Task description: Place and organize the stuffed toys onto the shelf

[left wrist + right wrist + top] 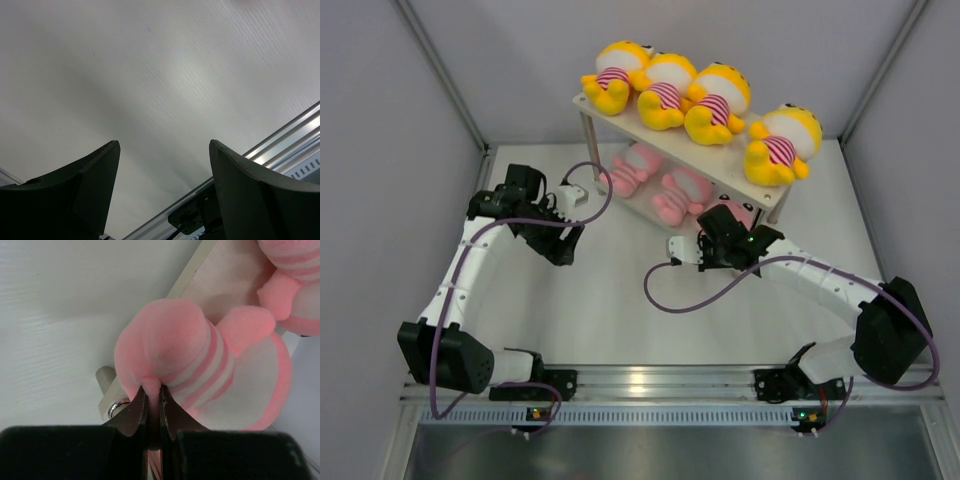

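**Right gripper pinching a third pink toy at the shelf's lower tier**

The left gripper (165, 145) is hanging wide apart over the table (150, 75), holding nothing. The right gripper (152, 395) is pinching a pink toy (185, 360) at the right end of the shelf's lower tier; only its wrist view is showing that pinch. Two other pink toys (635, 165) are lying on the lower tier, and four yellow toys (715, 100) are sitting on top.

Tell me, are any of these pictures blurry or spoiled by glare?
Top external view: sharp, evenly lit, faint shadow under the shelf. Left wrist view: bright sheen across the table. Right wrist view: pink toy slightly soft up close.
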`<state>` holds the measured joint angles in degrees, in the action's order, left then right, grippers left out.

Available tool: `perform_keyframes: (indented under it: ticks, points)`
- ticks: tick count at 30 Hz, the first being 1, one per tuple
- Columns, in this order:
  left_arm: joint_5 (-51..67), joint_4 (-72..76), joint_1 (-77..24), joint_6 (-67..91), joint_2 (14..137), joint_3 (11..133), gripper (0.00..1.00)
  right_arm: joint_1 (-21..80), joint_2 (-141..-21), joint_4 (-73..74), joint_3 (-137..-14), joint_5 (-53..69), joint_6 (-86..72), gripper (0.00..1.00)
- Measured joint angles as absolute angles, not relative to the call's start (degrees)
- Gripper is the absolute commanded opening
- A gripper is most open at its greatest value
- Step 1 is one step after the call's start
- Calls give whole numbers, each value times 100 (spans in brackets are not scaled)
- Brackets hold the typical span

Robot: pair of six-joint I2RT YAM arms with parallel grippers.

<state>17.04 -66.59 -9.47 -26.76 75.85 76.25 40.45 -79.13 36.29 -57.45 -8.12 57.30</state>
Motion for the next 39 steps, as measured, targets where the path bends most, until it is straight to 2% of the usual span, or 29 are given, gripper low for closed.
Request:
perform_keyframes:
  ticks: [11, 14, 17, 18, 21, 33, 34, 39]
  points:
    - [1704, -6659, -947, -2676, 7585, 7625, 78, 3988, -8145, 3374, -5872, -1568, 5695, 6]
    - [1702, -6657, -947, -2676, 7581, 7625, 78, 3970, -8294, 3343, -5955, -1706, 5658, 12]
    - [1699, -6659, -947, -2676, 7557, 7625, 78, 3957, -8342, 3319, -5966, -1785, 5653, 23]
    - [1699, -6659, -947, -2676, 7542, 7625, 78, 3957, -8342, 3310, -5966, -1798, 5655, 35]
    - [1695, -6659, -947, -2679, 7513, 7612, 78, 3955, -8340, 3264, -5966, -1822, 5671, 50]
    - [1699, -6665, -947, -2674, 7511, 7594, 78, 4351, -8040, 3280, -6023, -1898, 5500, 69]
    - [1699, -6665, -947, -2672, 7511, 7592, 78, 4471, -8005, 3297, -6058, -1894, 5457, 84]
    - [1704, -6667, -947, -2670, 7511, 7559, 78, 5242, -7682, 3413, -6392, -1608, 5251, 95]
